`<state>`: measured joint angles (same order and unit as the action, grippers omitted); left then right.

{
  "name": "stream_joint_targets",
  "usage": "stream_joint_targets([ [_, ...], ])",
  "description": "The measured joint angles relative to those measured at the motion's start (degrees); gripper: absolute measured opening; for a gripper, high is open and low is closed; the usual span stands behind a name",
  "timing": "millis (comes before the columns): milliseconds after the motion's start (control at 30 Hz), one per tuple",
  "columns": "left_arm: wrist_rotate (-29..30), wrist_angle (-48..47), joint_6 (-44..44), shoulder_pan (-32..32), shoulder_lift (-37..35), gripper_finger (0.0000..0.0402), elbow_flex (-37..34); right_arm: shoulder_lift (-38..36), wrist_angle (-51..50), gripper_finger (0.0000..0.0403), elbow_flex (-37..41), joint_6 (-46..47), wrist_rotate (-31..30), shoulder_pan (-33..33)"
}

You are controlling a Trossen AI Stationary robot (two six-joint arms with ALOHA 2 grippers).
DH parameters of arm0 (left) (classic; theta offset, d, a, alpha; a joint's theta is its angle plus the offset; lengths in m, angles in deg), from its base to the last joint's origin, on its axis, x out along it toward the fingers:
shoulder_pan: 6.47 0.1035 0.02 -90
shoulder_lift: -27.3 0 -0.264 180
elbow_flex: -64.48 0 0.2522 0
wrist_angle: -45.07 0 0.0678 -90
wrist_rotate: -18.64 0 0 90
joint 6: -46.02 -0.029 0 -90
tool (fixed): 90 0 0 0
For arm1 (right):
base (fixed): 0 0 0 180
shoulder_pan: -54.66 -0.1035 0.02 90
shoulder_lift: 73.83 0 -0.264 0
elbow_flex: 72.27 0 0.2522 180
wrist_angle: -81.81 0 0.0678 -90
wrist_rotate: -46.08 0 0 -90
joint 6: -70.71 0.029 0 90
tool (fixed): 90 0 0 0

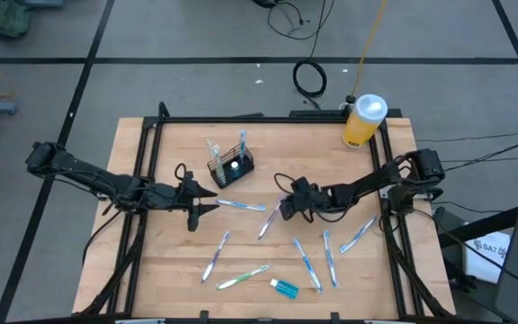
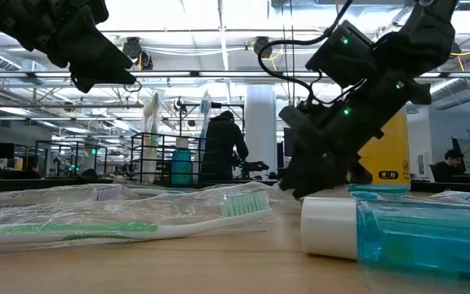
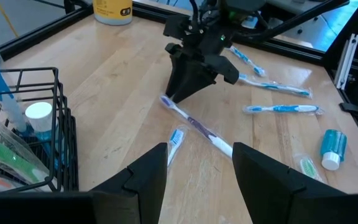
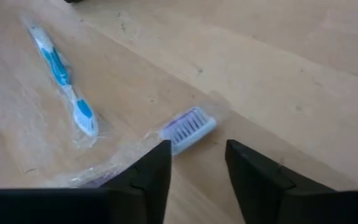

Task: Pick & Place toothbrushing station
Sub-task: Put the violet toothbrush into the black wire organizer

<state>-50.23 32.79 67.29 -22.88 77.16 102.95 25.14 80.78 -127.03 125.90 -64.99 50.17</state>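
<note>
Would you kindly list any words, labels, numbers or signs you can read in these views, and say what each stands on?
"SAT": only these characters read on a white sheet off the table's right edge; the rest of it is too small.
Dark print on the yellow bottle: too blurred to read.
White marks on the yellow bottle in the low view: too blurred to read.
Toothbrushes, small blue bottle and black mesh caddy: no legible text.

The desk (image 1: 178,270) was pale wood grain. The wire-mesh caddy (image 1: 230,167) was black. The bottle (image 1: 363,121) was yellow with a white cap. A purple-bristled toothbrush (image 4: 188,126) lay in clear wrap beside a blue-and-white toothbrush (image 4: 64,78). Both claws were black.
</note>
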Motion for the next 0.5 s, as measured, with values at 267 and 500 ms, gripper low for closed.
stream_joint_targets([
  [267,0.00,0.02,0.00,-0.02,0.00,0.0189,0.00,0.28,4.91,0.0037,0.22,-7.26,-2.94,0.15],
  [500,0.00,0.00,-0.02,0.00,0.00,0.0189,0.00,-0.23,6.55,0.0012,0.18,-10.47,-2.99,0.09],
])
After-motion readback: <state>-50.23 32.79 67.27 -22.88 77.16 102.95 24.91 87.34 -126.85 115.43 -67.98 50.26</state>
